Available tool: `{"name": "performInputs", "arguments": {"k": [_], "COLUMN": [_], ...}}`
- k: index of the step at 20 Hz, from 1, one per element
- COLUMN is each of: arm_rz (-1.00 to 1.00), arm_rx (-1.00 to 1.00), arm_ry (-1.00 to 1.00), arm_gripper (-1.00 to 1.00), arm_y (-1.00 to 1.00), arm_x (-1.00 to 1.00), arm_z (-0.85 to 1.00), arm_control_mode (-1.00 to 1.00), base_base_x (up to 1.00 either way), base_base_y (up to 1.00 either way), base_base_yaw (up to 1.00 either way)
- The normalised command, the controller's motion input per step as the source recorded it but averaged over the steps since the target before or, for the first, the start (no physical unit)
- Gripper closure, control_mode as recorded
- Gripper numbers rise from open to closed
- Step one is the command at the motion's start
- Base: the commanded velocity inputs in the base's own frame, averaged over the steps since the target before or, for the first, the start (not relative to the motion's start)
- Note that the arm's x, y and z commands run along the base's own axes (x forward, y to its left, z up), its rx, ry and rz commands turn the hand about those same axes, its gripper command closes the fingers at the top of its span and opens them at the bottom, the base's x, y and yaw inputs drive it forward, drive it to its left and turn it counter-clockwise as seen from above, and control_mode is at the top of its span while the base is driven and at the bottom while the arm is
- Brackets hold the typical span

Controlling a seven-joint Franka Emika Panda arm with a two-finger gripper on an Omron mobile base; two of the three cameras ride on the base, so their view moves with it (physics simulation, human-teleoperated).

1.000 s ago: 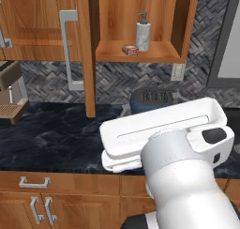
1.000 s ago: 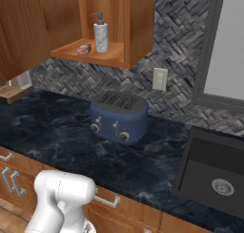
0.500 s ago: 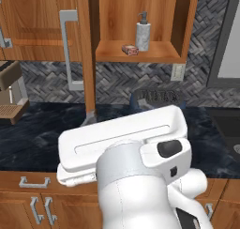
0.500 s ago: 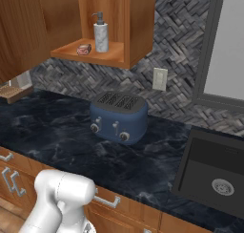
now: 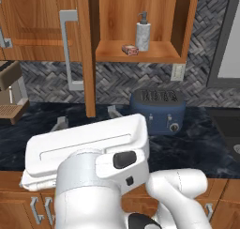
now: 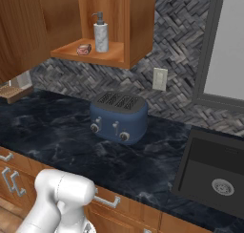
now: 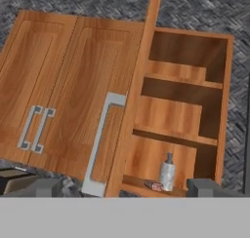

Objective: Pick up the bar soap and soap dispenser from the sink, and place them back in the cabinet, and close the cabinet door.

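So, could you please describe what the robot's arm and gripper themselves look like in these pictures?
The arm is glossy white with rounded, bulbous segments and a flat, boxy link with a shallow recessed slot. A dark oval inset and a small dark dot mark one joint. No cables show. The gripper has two small, blocky dark grey fingertips.

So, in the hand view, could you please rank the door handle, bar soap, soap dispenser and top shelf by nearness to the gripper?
1. Door handle, on the swung-out door.
2. Bar soap and soap dispenser, bottom shelf: too close to call.
3. Top shelf, highest.
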Motion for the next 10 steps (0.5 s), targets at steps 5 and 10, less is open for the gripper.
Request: {"name": "performInputs", "arguments": {"k": [5, 10], "arm_rz": [-0.02, -0.07], "arm_rx": [0.0, 0.0], "arm_ry": [-0.1, -0.09], "arm_gripper": [-1.0, -1.0], "arm_y": [0.23, 0.01], "arm_x": [0.46, 0.55], "arm_z": [-0.12, -0.05], "arm_control_mode": [-1.0, -1.0], "base_base_x": [0.0, 0.0], "base_base_y": [0.0, 0.0], "base_base_yaw": [0.0, 0.0]}}
